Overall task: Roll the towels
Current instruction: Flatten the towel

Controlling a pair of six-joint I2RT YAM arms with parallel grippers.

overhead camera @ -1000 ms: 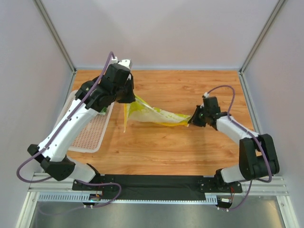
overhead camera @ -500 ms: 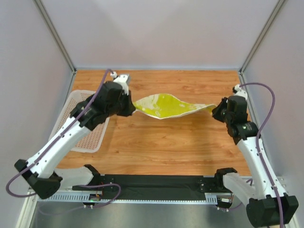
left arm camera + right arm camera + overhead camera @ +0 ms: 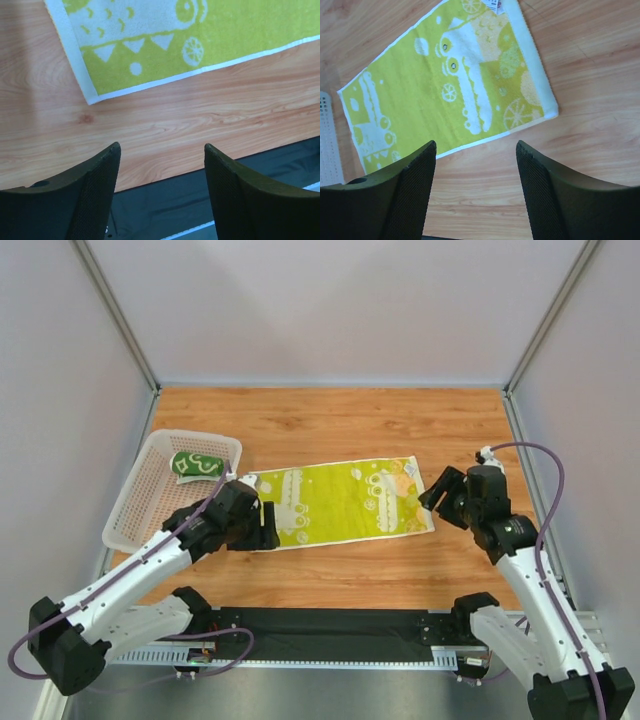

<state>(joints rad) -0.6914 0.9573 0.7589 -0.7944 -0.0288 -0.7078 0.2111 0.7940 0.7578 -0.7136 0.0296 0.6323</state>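
A yellow-green towel with white patterns lies spread flat on the wooden table, long side running left to right. Its near left corner shows in the left wrist view, and nearly the whole towel in the right wrist view. My left gripper stands open just off the towel's left end, nothing between its fingers. My right gripper is open beside the towel's right end, its fingers empty. A rolled green towel lies in the white basket.
The white basket stands at the table's left side, beside my left arm. A black strip runs along the table's near edge. Grey walls close in the table on three sides.
The towel hung stretched in the air between both grippers. Both let go, and it now lies flat on the table. The right arm has risen; the left has dropped and drawn back toward the near edge.
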